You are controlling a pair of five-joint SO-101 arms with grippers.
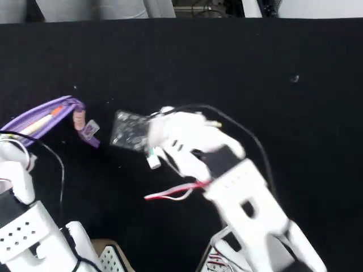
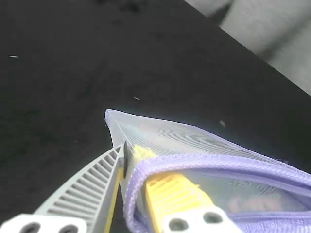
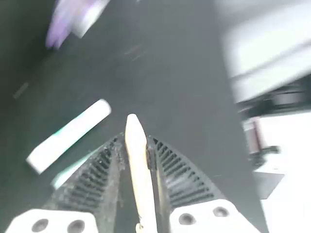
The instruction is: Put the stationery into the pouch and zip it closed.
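Note:
A purple mesh pouch (image 1: 45, 115) lies open at the table's left with an orange-tipped pen inside. My left gripper (image 2: 127, 162) is shut on the pouch (image 2: 204, 145) at its rim, with the grey finger outside and the yellow finger (image 2: 170, 194) inside. In the high view the left gripper (image 1: 17, 141) sits at the pouch's near end. My right gripper (image 3: 137, 145) is shut on a cream pen (image 3: 138, 170) and hangs mid-table (image 1: 161, 122), right of the pouch. A white stick with a teal band (image 3: 68, 137) lies on the cloth just near of it (image 1: 153, 161).
A shiny square part sits on the right gripper. A pink piece (image 1: 79, 118) and a purple tag (image 1: 89, 131) sit at the pouch's right end. Red and white cables (image 1: 170, 194) trail from the right arm. The black cloth's far and right parts are bare.

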